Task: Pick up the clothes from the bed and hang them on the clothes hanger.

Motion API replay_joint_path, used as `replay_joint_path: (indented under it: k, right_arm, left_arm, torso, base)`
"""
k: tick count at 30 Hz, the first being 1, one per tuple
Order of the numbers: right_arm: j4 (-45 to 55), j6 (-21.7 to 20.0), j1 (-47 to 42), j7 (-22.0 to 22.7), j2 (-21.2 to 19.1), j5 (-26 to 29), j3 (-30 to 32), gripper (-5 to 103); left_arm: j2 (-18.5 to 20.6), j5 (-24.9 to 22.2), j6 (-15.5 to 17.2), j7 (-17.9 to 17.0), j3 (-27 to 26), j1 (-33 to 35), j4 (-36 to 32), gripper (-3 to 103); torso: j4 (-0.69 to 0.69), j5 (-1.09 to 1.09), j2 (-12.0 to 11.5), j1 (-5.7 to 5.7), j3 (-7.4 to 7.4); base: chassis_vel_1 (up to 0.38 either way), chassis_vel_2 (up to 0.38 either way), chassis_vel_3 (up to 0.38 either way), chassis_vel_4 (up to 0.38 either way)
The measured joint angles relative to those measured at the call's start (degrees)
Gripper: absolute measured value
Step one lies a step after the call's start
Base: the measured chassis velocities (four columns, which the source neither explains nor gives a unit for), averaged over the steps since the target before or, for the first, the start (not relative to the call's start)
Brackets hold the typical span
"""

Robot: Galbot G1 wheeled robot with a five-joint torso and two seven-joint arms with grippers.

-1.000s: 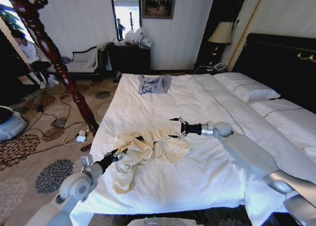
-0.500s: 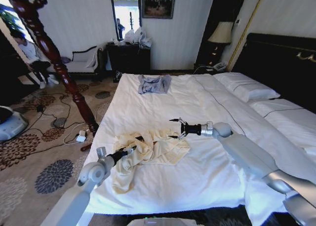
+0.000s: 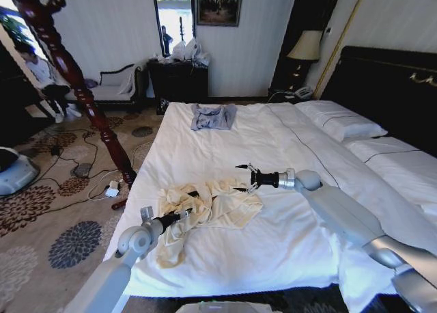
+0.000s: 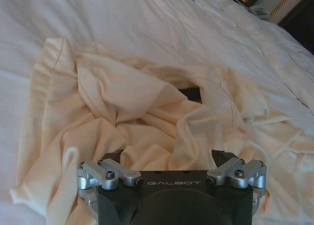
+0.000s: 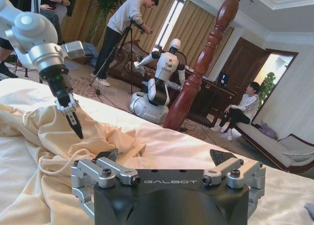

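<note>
The left arm reaches in from about seven o'clock in the head view, forearm low and angled up toward the middle of the bed [image 3: 287,238]. Its left gripper [image 3: 179,216] sits at the near-left edge of the shirt [image 3: 205,207], fingers wide open with tips on the fabric; no cloth is pinched between them. In the right wrist view the same gripper [image 5: 73,118] points down at the cloth, fingers open, tip touching a raised fold.

The right arm stretches in from about four o'clock, long and almost level, elbow near the bed's right side. The right gripper [image 3: 244,178] hangs spread wide, holding nothing, just at the shirt's far-right corner, at about two o'clock from the heap.

The cream shirt lies crumpled on the white duvet near the bed's foot, left of centre, one sleeve trailing toward six o'clock. A dark bit of the hanger [image 4: 191,94] shows through a gap in the folds.
</note>
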Motion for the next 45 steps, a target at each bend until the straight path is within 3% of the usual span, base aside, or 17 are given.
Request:
replay_joint_path:
  k: [8, 18, 21, 23, 26, 27, 38, 41, 45]
  right_arm:
    - [-0.5, 0.5, 0.1, 0.0, 0.1, 0.0, 0.1, 100]
    - [-0.5, 0.5, 0.5, 0.2, 0.4, 0.0, -0.3, 100]
    - [-0.3, 0.5, 0.3, 0.2, 0.1, -0.1, -0.2, 100]
    - [-0.2, 0.5, 0.2, 0.2, 0.0, -0.1, -0.1, 100]
    - [-0.3, 0.6, 0.1, 0.2, -0.1, 0.0, 0.0, 100]
    - [-0.3, 0.6, 0.1, 0.2, -0.1, 0.0, 0.0, 100]
    - [-0.7, 1.1, 0.5, 0.8, 0.2, 0.0, -0.3, 100]
    - [-0.8, 1.2, 0.7, 0.9, 0.2, 0.0, -0.3, 100]
    - [-0.8, 1.4, 0.7, 0.9, 0.0, 0.0, -0.3, 100]
  left_arm:
    - [2.4, 2.0, 0.4, -0.1, -1.8, 4.8, -2.6, 100]
    - [-2.1, 3.0, -0.6, 0.6, 0.3, 1.0, 1.4, 102]
    - [-3.4, 2.2, -0.8, 0.4, 1.2, -0.4, 2.6, 89]
    - [-3.7, 1.7, -1.1, 0.3, 1.2, -0.5, 3.0, 89]
    - [-4.1, -0.3, -1.6, 0.3, 1.1, -0.5, 3.3, 73]
    - [-4.1, -0.3, -1.6, 0.3, 1.1, -0.5, 3.3, 73]
    - [-4.0, -2.8, -4.5, 4.7, 0.0, 1.2, 2.3, 30]
    - [-4.2, -3.2, -5.8, 6.4, -0.1, 1.4, 2.3, 23]
    - [-4.4, -4.0, -8.0, 8.2, -0.2, 1.6, 2.1, 23]
  torso:
    - [0.03, -0.02, 0.0, 0.0, 0.01]
    - [0.01, 0.0, 0.0, 0.0, 0.01]
    - [0.0, 0.01, 0.0, 0.0, 0.01]
    - [0.0, 0.02, 0.0, 0.0, 0.01]
    - [0.0, 0.01, 0.0, 0.0, 0.01]
    - [0.0, 0.01, 0.0, 0.0, 0.01]
    - [0.0, 0.0, 0.0, 0.0, 0.01]
    - [-0.01, 0.0, 0.0, 0.0, 0.0]
    - [0.0, 0.0, 0.0, 0.0, 0.01]
  base:
    - [0.0, 0.0, 0.0, 0.0]
    - [0.0, 0.0, 0.0, 0.0]
    - [0.0, 0.0, 0.0, 0.0]
    - [0.0, 0.0, 0.0, 0.0]
    - [0.0, 0.0, 0.0, 0.0]
    - [0.0, 0.0, 0.0, 0.0]
    - [0.0, 0.0, 0.0, 0.0]
    - [0.0, 0.0, 0.0, 0.0]
    - [0.0, 0.0, 0.0, 0.0]
